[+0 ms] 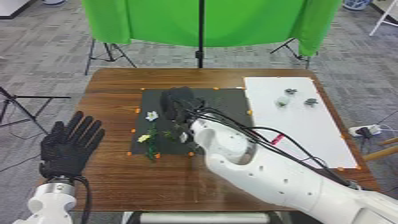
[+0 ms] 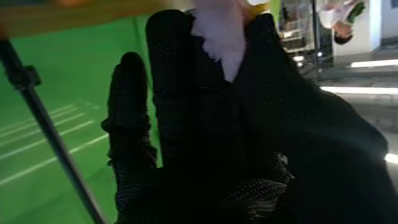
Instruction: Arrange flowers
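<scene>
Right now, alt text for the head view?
Robot's right hand over a dark mat on a wooden table, near a white flower and yellow flower; left hand open at the table's left edge, white sheet with small objects at right.

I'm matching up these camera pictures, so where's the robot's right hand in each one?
Head view: right hand over the far part of the black mat, just left of centre.
Right wrist view: right hand close up, across the middle, holding a pale petal-like thing.
Shared landmark: green cloth.
</scene>
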Available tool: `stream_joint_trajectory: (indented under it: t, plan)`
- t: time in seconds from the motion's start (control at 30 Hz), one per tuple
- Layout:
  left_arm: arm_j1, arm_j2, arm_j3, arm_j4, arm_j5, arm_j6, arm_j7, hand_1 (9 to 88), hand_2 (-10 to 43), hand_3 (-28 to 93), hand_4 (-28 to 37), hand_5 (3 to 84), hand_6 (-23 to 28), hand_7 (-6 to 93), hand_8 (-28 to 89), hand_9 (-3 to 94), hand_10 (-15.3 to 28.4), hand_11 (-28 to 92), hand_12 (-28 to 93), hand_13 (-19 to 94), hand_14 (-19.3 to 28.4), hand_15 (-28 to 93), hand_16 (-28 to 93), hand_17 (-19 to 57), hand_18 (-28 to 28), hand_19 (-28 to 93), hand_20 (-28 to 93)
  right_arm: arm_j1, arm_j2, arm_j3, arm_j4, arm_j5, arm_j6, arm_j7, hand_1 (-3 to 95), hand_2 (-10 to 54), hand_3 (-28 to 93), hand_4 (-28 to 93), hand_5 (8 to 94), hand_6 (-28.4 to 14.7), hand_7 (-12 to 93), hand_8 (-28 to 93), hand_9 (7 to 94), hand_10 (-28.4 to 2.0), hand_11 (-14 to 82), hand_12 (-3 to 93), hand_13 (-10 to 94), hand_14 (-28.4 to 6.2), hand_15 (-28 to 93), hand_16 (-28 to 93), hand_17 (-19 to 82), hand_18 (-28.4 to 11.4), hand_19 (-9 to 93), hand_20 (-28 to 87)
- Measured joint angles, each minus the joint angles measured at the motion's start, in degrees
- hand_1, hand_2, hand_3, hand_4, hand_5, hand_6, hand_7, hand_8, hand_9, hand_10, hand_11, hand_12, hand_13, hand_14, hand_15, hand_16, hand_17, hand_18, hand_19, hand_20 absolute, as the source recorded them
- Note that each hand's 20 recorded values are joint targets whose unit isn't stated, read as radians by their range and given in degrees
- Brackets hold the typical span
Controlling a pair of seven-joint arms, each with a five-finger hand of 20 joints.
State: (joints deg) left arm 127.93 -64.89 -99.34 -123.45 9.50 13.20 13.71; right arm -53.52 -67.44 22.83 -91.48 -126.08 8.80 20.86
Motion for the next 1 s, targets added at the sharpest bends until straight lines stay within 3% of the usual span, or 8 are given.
stream_joint_trajectory:
  t: [0.17, 0.37, 0.53, 0.73, 1.0]
  plan:
    - [-0.8, 0.30, 0.42, 0.41, 0.00, 0.01, -0.72, 28.0, 15.2, 75, -28.3, 42.4, 9.3, 4.4, -7, 35.5, 14.9, 16, 10, 27, 15.0, 28, -5, -4.1, 12.9, 28, 13, -0.1, -1.3, -1.1, 1.5, -0.9, -0.3, 1.3, 61.6, -9.5, 65, -28, 69.4, -0.7, 33, -4, 79.1, -10.7, 10.6, 38.5, 63, -7.1, 34, 38, 28, -19.0, 71, 31]
    - [-1.4, 0.36, 0.36, 0.69, 0.01, 0.01, -1.02, 27.8, 15.0, 75, -28.3, 42.5, 9.3, 4.5, -7, 35.4, 14.8, 16, 10, 27, 14.8, 28, -5, -4.0, 12.7, 27, 13, -0.9, -2.1, -0.6, 4.1, -1.2, -0.3, 1.4, 61.5, -9.5, 65, -28, 67.7, -0.3, 29, -7, 75.4, -10.6, 9.3, 30.8, 61, -7.8, 36, 35, 27, -19.2, 73, 31]
    - [-1.4, 0.36, 0.25, 0.69, 0.01, 0.01, -0.98, 27.8, 15.0, 75, -28.3, 42.5, 9.3, 4.5, -7, 35.4, 14.7, 16, 10, 27, 14.7, 28, -5, -3.9, 12.7, 27, 13, -1.9, -1.6, -0.2, 3.7, -2.0, -0.5, 1.5, 61.5, -9.5, 66, -28, 68.4, -0.1, 27, -6, 74.9, -10.3, 9.7, 28.4, 61, -7.8, 36, 35, 27, -19.2, 74, 32]
    - [-1.4, 0.36, 0.31, 0.69, -0.01, 0.00, -0.98, 27.8, 14.9, 76, -28.3, 42.5, 9.2, 4.8, -7, 35.4, 14.7, 16, 10, 27, 14.7, 28, -5, -3.9, 12.6, 27, 13, -2.6, -0.8, 0.0, 2.2, -1.4, -1.3, 3.5, 58.7, -9.5, 69, -28, 67.0, 1.4, 21, -13, 68.7, -10.6, 15.8, 15.7, 59, -9.9, 45, 33, 27, -20.2, 78, 35]
    - [-1.4, 0.32, 0.31, 0.69, 0.06, 0.01, -0.95, 30.8, 10.2, 76, -27.8, 42.4, 9.0, 5.1, -7, 35.3, 14.3, 16, 10, 27, 14.3, 28, -5, -3.8, 12.5, 27, 14, -3.7, -0.2, 1.5, 0.0, 0.0, -1.4, 4.4, 59.5, -9.5, 70, -28, 65.5, 1.3, 20, -15, 66.1, -10.8, 15.1, 14.5, 57, -10.4, 48, 33, 26, -20.7, 78, 35]
